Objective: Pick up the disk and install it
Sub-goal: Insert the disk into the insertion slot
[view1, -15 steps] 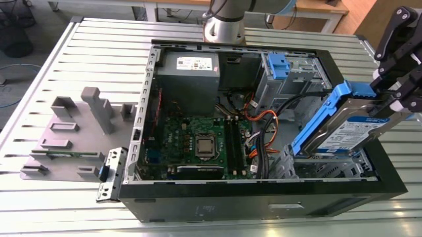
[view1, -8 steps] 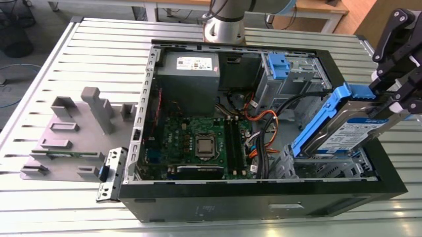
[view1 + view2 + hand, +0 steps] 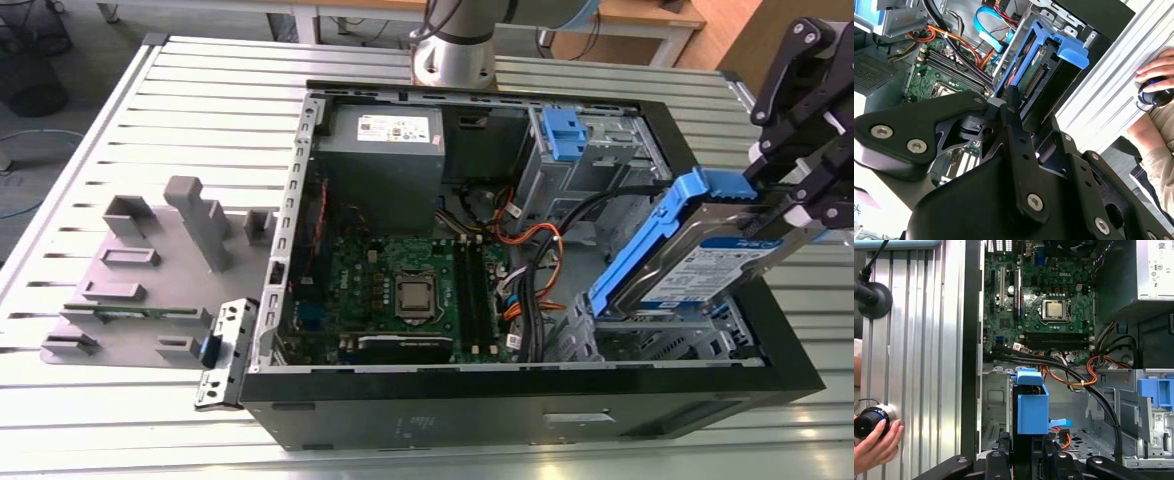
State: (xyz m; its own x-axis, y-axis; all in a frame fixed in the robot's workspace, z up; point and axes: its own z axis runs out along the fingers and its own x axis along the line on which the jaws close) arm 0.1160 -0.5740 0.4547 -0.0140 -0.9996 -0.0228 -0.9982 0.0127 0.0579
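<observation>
Disk (image 3: 694, 262) hung tilted in the gripper (image 3: 787, 200), whose fingers I saw clamped on its upper end. Its lower edge dipped inside the case (image 3: 534, 400), just over the grey bay (image 3: 667, 335) at the exterior view's right. Black cables (image 3: 550, 250) crowded its blue rail.

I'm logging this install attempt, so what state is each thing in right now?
case: side panel off, interior open.
disk: gripped, tilted, lower end in the case's bay, upper end above its rim.
tool: shut on the disk's upper end.
processor: bare, no cooler on it.
hand: on a round black knob.
</observation>
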